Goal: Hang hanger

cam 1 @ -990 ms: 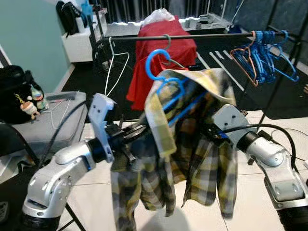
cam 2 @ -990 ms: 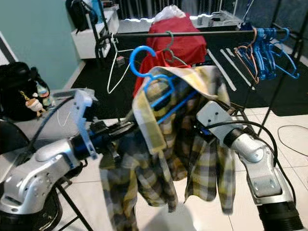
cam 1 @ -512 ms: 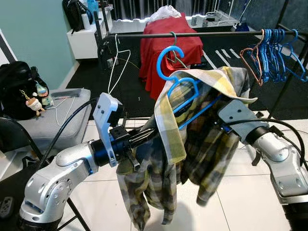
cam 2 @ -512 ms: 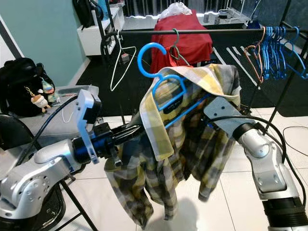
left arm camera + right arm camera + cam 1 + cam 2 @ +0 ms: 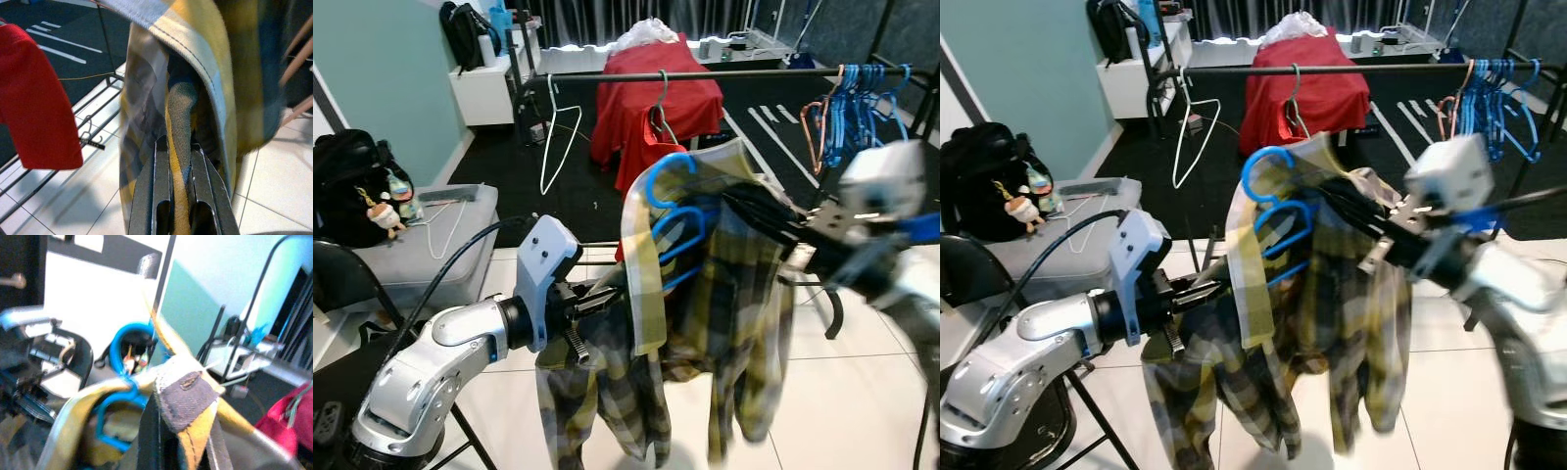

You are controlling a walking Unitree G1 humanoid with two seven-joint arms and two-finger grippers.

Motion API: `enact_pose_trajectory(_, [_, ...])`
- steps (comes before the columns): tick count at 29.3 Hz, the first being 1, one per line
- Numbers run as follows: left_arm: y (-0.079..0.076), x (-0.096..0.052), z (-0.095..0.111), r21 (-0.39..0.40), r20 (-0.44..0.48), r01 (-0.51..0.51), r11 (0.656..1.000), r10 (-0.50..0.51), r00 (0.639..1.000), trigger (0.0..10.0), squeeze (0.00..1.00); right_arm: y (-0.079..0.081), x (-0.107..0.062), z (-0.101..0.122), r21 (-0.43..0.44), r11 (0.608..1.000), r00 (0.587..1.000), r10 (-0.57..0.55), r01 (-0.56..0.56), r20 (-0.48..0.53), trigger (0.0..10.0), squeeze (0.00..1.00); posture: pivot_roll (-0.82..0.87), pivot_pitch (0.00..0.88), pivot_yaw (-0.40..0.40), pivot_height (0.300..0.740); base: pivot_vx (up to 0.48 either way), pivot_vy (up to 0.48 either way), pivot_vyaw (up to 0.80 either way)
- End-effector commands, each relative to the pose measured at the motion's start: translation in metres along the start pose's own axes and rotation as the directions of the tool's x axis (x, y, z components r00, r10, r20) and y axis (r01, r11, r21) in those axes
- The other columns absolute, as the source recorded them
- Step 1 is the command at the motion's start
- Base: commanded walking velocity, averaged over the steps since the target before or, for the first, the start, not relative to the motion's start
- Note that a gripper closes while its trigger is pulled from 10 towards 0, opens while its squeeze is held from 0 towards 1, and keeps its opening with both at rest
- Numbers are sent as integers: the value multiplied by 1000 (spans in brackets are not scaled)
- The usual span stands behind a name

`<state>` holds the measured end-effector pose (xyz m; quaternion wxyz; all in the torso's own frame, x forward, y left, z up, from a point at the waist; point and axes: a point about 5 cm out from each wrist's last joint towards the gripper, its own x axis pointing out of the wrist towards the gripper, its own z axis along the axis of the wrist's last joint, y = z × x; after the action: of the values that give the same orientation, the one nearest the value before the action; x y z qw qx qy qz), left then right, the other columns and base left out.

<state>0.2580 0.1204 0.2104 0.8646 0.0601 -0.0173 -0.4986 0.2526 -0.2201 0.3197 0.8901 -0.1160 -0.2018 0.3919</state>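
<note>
Both arms raised; left claw [image 5: 179, 196] and right claw [image 5: 178, 431] each grasping the plaid shirt [image 5: 724, 294]

This looks like a room in a home used for laundry: a clothes rail [image 5: 724, 73] with blue hangers [image 5: 862, 98] (and one red garment [image 5: 646, 98]), white floor tiles [image 5: 862, 392], a black backpack [image 5: 347, 186].

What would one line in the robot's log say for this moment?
left tool: shut on plaid shirt | right tool: shut on shirt collar | blue hanger: inside shirt, not on rail
</note>
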Motion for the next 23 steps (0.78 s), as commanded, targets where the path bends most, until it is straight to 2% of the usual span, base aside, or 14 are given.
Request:
enact_pose_trajectory(1, [-1,-4,1,38,-12,33,999,-33,999,10000,0,-23,-16,15,-45,993,993,-109,111,32,0,0,-187,0,44,740,0,0,0])
enact_pose_trajectory(2, [-1,-4,1,38,-12,33,999,-33,999,10000,0,-23,-16,15,-45,993,993,-109,111,32,0,0,-187,0,44,740,0,0,0])
enact_pose_trajectory(4, [-7,-9,3,50,-13,116,992,-115,993,10000,0,-64,-46,13,-239,916,924,-359,322,-133,0,0,-185,0,40,740,0,0,0])
enact_pose_trajectory(5, [-7,-9,3,50,-13,116,992,-115,993,10000,0,-64,-46,13,-239,916,924,-359,322,-133,0,0,-185,0,40,740,0,0,0])
enact_pose_trajectory(6, [-10,-14,5,52,-17,165,985,-164,986,10000,0,-80,-62,14,-319,864,865,-462,389,-195,0,0,-179,0,35,740,0,0,0])
enact_pose_trajectory(7, [-10,-14,5,52,-17,165,985,-164,986,10000,0,-80,-62,14,-319,864,865,-462,389,-195,0,0,-179,0,35,740,0,0,0])
enact_pose_trajectory(9, [-12,-31,7,86,-53,265,961,-261,964,10000,0,-100,-99,25,-421,773,736,-611,474,-294,0,0,-179,0,38,740,0,0,0])
enact_pose_trajectory(17, [6,-41,19,120,11,254,960,-258,966,10000,0,-106,-137,22,-447,748,619,-660,491,-425,0,0,-191,0,44,740,0,0,0])
enact_pose_trajectory(18, [9,-43,22,135,30,251,958,-258,966,10000,0,-109,-146,14,-497,732,561,-678,465,-474,0,0,-196,0,46,740,0,0,0])
enact_pose_trajectory(19, [9,-43,22,135,30,251,958,-258,966,10000,0,-109,-146,14,-497,732,561,-678,465,-474,0,0,-196,0,46,740,0,0,0])
enact_pose_trajectory(20, [11,-43,24,145,40,249,958,-257,966,10000,0,-110,-152,8,-530,726,522,-686,439,-507,0,0,-196,0,46,740,0,0,0])
enact_pose_trajectory(21, [15,-45,33,154,100,252,956,-268,958,10000,0,-110,-165,-11,-591,734,429,-677,335,-598,0,0,-197,0,48,740,0,0,0])
enact_pose_trajectory(22, [15,-45,33,154,100,252,956,-268,958,10000,0,-110,-165,-11,-591,734,429,-677,335,-598,0,0,-197,0,48,740,0,0,0])
enact_pose_trajectory(23, [19,-48,37,183,88,250,951,-269,959,10000,0,-111,-177,-19,-633,727,358,-685,267,-635,0,0,-192,0,46,740,0,0,0])
